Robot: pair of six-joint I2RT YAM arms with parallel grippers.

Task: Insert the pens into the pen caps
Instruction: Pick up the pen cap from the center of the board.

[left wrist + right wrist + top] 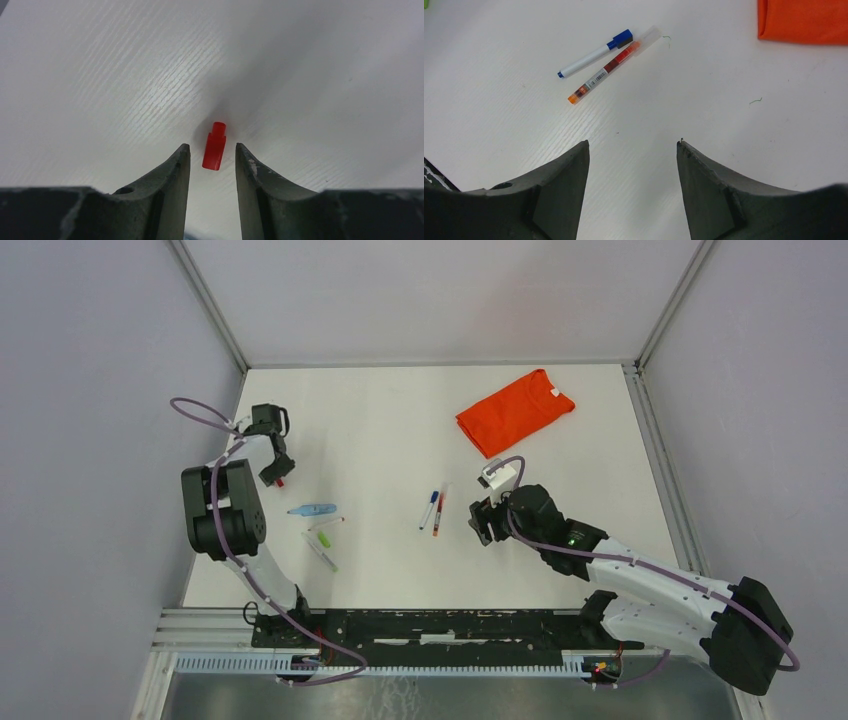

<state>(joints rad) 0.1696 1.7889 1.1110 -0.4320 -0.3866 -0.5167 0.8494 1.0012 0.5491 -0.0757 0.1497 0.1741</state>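
Pen caps first: the only one I can call for sure is a red cap (214,146). It's lying flat on the white table (380,430) near the far left, right between the fingers (176,167) of the left gripper (212,147). The jaws sit narrow on either side of it with a sliver of table showing each way, so from my seat they're not pinching it.

For pens I count four. Two lie side by side mid-table, almost touching:
- a blue pen (591,55) with a white barrel and a blue cap on its far end
- an orange pen (606,72) with a clear cap and a barcode label; the print is too small for me to read

The other two are slim white pens, one (326,523) and another (320,552), in a loose cluster near the left arm. In with them are a pale blue piece (312,509) and a small green piece (324,539). I can't tell whether those two are caps or pens.

The right gripper (633,146) hangs over bare table just to the right of the middle pair. Its jaws are spread wide and hold nothing.

One folded orange shirt (515,410) sits at the far right, well apart from everything else.
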